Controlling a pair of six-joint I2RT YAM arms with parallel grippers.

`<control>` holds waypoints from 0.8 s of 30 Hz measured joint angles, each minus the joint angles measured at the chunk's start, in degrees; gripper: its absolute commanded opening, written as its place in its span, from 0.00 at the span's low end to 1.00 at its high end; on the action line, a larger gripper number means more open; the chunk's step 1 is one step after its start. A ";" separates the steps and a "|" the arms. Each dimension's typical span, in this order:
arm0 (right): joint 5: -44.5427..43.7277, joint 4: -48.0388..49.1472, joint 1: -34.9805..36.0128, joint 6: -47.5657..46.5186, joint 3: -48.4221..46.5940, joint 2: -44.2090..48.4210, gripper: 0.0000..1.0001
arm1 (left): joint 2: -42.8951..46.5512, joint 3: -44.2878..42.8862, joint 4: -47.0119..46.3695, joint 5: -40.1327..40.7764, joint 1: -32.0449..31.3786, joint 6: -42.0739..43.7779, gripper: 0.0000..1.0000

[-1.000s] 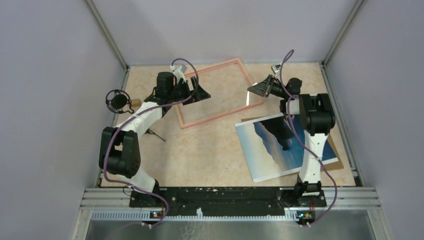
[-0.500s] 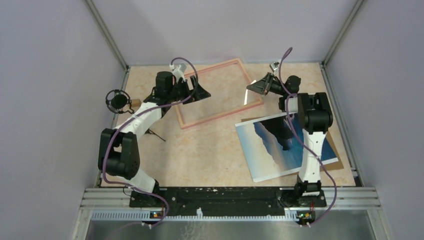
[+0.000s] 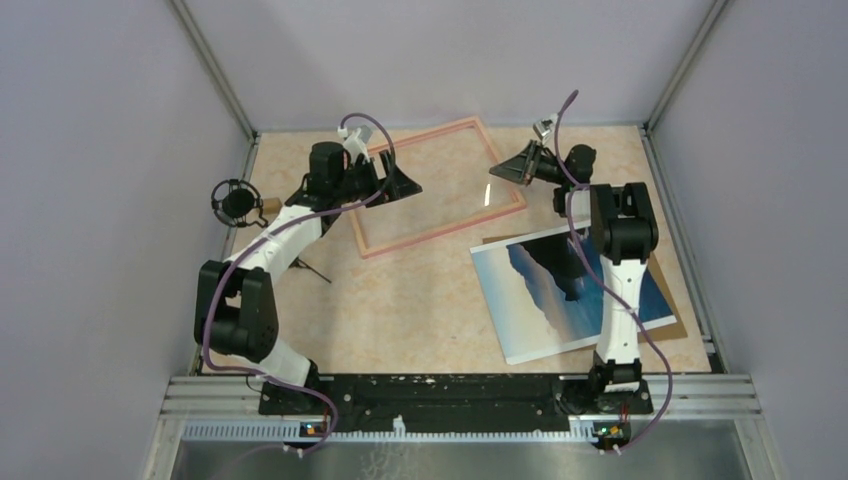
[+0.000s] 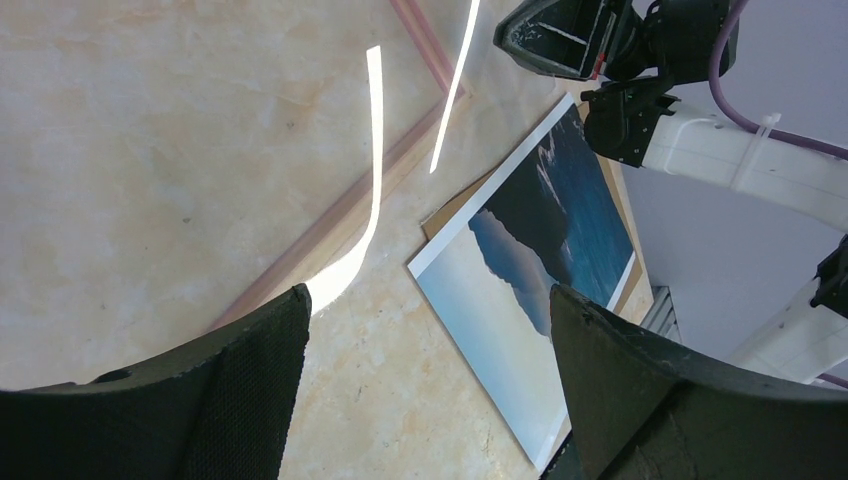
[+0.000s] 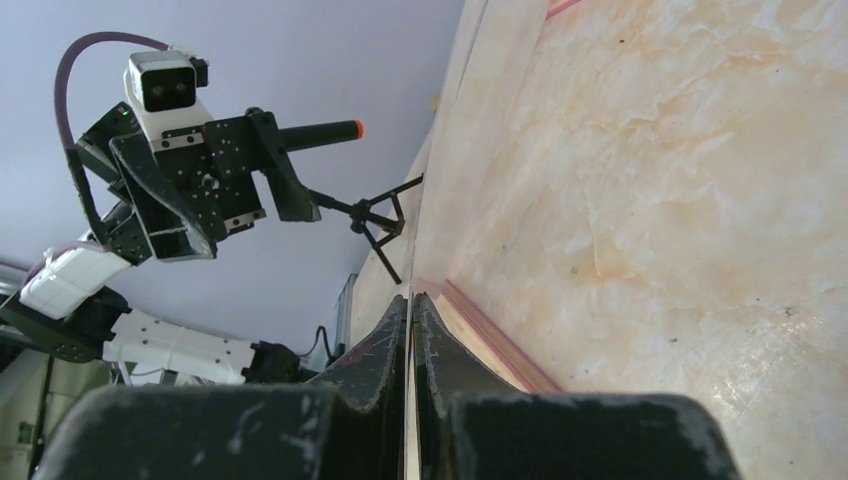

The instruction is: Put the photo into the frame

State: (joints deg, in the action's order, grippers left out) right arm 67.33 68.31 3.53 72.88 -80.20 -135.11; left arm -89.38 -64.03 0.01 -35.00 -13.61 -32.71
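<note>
Since the photo (image 3: 570, 290) lies face up on a brown backing board (image 3: 672, 325) at the right of the worktop (image 3: 420, 310), apart from the frame (image 3: 445, 229) at the far middle, insertion has not begun. The left gripper (image 3: 405, 185) hovers wide open, empty, over the frame. The right gripper (image 3: 505, 172) is shut, seemingly pinching a clear sheet (image 4: 372, 170), visible only as glints.

Bright, even overhead light; white glare streaks cross the frame (image 4: 421, 45).
</note>
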 measured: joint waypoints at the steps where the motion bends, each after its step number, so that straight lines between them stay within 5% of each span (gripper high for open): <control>1: 0.00 -0.48 0.04 0.02 -0.39 -0.15 0.00 | 0.00 0.00 0.00 -0.07 0.02 -0.02 0.92; 24: -0.61 -2.84 0.61 1.36 -8.44 -4.37 0.00 | 0.02 0.00 0.00 -0.15 0.07 -0.17 0.92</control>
State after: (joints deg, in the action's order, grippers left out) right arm 66.72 65.47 4.14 74.24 -88.64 -139.48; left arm -89.36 -64.03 0.01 -35.16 -13.54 -32.88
